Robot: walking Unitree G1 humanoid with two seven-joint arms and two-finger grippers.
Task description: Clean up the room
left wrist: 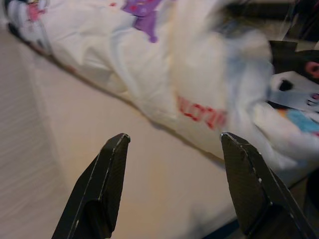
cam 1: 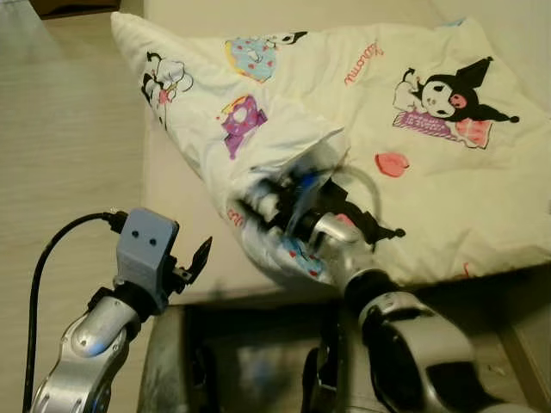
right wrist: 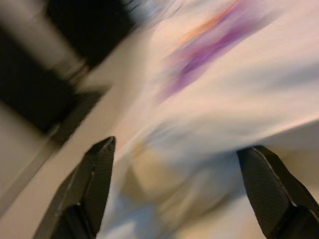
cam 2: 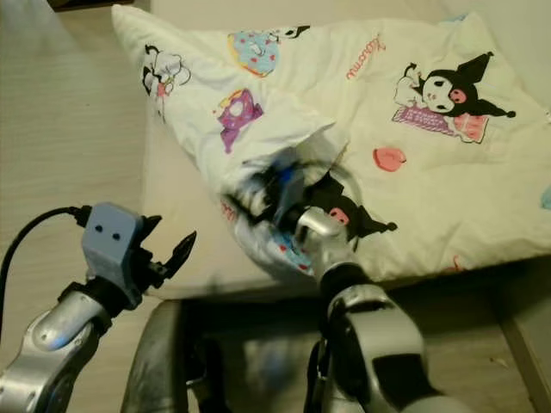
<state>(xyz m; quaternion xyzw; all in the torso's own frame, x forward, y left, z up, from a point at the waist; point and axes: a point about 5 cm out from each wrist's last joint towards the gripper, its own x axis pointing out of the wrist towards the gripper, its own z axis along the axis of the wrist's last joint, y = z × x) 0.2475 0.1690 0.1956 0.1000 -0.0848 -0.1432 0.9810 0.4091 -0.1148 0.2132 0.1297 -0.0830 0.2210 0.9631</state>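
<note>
The right pincer is motion-blurred, its tips half buried in the blanket fold.

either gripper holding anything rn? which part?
Left gripper is open and holds nothing, beside the bed. Right gripper is open around a bunched fold of the cartoon-print blanket; no closed grasp shows.

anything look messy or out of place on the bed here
Yes: the cartoon-print blanket lies crumpled and skewed across the bed, one corner drawn out toward the far left, its near edge bunched into a heap. The right gripper, fingers open, is at that heap. The left gripper hovers open beside the bed's near edge.
</note>
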